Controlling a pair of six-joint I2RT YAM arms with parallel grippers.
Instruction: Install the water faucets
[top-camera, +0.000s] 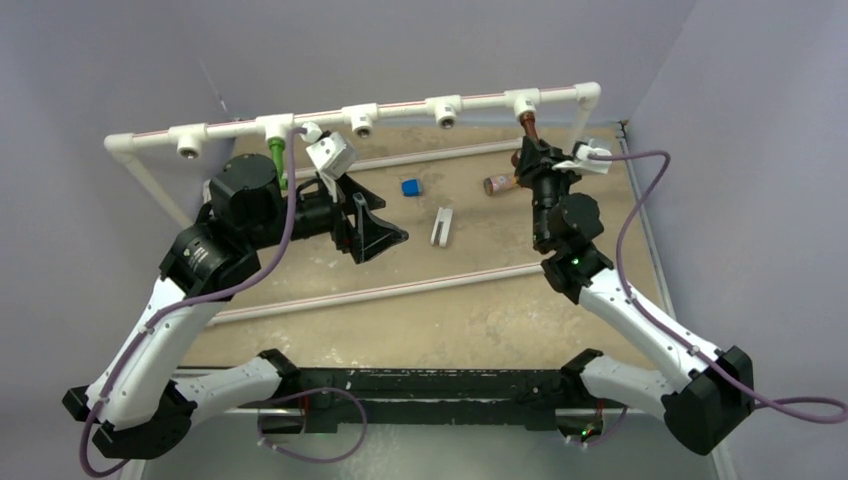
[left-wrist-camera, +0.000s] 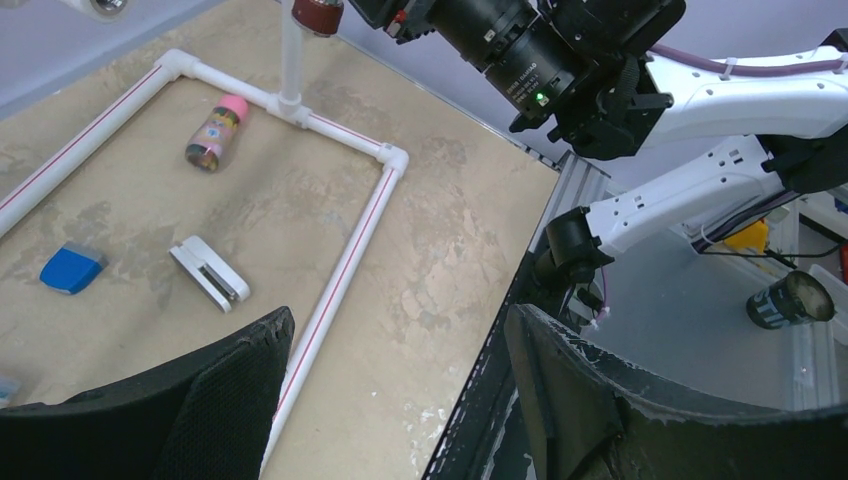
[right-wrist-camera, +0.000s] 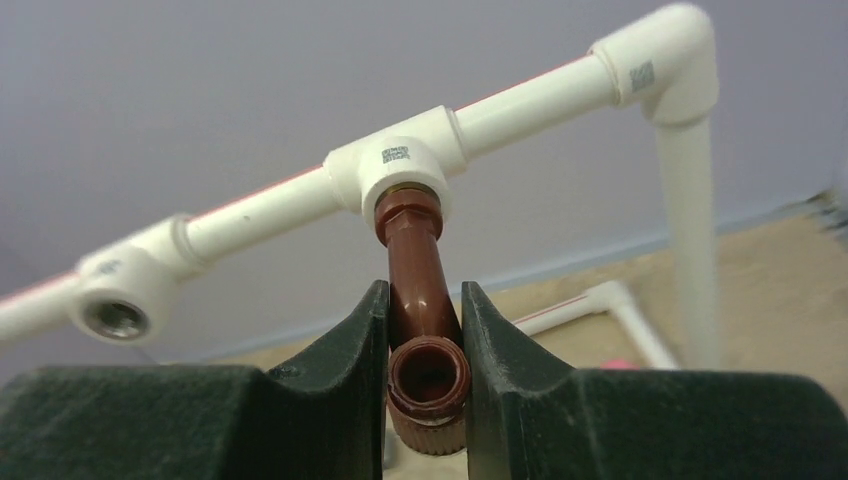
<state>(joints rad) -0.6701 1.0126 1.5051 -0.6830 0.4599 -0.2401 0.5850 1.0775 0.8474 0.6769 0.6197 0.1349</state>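
The dark reddish-brown faucet (right-wrist-camera: 418, 290) hangs from a white tee fitting (right-wrist-camera: 398, 168) on the raised pipe rail, its top end in the tee's socket. My right gripper (right-wrist-camera: 425, 372) is shut on its lower round end; in the top view the gripper (top-camera: 528, 150) sits just under that faucet (top-camera: 528, 124). The bright green faucet (top-camera: 276, 158) hangs from a tee (top-camera: 274, 127) further left on the rail. My left gripper (top-camera: 393, 217) is open and empty, to the right of the green faucet and clear of it; in its wrist view (left-wrist-camera: 400, 385) it hovers over the table's edge.
A brownish cylinder with a pink cap (left-wrist-camera: 215, 131), a blue block (left-wrist-camera: 70, 268) and a white clip (left-wrist-camera: 208, 272) lie on the tan table inside the pipe frame (left-wrist-camera: 345, 260). More open tees (top-camera: 361, 122) sit along the rail. The right arm (left-wrist-camera: 560, 60) shows above.
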